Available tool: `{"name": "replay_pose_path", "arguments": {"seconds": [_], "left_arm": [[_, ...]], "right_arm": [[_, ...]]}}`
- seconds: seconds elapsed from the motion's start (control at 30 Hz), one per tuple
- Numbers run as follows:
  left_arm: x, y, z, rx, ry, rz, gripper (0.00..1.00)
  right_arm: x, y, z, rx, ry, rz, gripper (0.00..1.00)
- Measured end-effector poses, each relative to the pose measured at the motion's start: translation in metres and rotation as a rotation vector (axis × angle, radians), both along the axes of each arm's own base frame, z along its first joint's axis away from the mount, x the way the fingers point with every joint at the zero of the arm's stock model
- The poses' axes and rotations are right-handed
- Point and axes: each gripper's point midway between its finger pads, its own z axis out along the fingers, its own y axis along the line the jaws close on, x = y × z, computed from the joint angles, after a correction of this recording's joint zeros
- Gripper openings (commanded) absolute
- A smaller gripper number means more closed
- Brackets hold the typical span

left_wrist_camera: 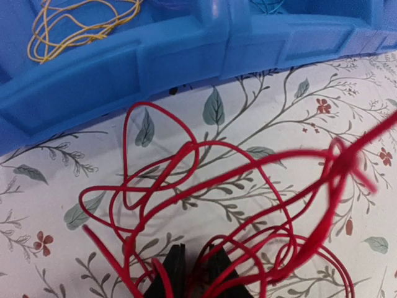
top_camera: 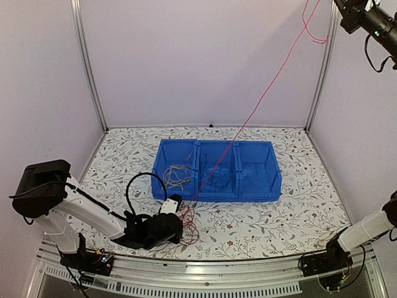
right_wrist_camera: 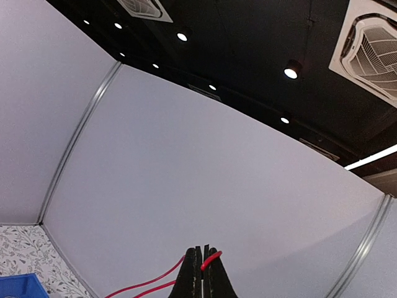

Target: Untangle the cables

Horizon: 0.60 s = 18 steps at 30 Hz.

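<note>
A: Table surface?
B: Floral-print cloth (top_camera: 285,217), with leaves and small red flowers. A blue three-compartment bin (top_camera: 217,194) sits near centre, slightly toward 12 o'clock, its long side running 9 to 3.
A: Surroundings?
B: Plain pale walls (top_camera: 205,62), with metal posts (top_camera: 87,68) at the 11 and 1 o'clock corners. From the right wrist: dark ceiling, round spotlights (right_wrist_camera: 290,72), and a square vent (right_wrist_camera: 372,49) at 2 o'clock.

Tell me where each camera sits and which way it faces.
Top external: high behind, looking down on the floral-patterned table, blue plastic three-compartment bin and both arms.
Left wrist: low over the table, facing the bin's near wall; left claw at bottom edge.
Right wrist: raised high, facing wall and ceiling; right claw pinches the thin red wire.
Shared: that wire and the bin appear in all three.
</note>
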Motion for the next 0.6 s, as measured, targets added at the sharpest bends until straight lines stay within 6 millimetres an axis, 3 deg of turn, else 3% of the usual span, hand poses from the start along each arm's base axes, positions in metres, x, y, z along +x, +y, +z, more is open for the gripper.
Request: {"name": "replay_pose_path", "arguments": {"seconds": [0.1,0.17,0.3,0.4,0.5,0.6], "left_arm": [[0.001,0.011,0.0,-0.02,0.003,0.055,0.11],[0.002,0.017,0.0,-0.016,0.0,0.083,0.02],[0.005,0.025,0.0,0.004,-0.008,0.121,0.0],[0.005,0.034,0.002,0.028,-0.014,0.14,0.0],[0.003,0.049,0.006,0.061,-0.016,0.161,0.0],[0.001,0.072,0.012,0.094,-0.026,0.191,0.0]], "right_arm": [[0.017,-0.026,-0.002,0.039,-0.006,-0.164,0.0],[0.027,-0.041,-0.01,0.048,0.008,-0.251,0.0],[0.055,-0.07,-0.056,0.022,0.093,-0.416,0.0],[0.077,-0.083,-0.117,-0.04,0.198,-0.497,0.0],[0.094,-0.095,-0.204,-0.134,0.349,-0.552,0.0],[0.096,-0.113,-0.295,-0.225,0.512,-0.599,0.0]]}}
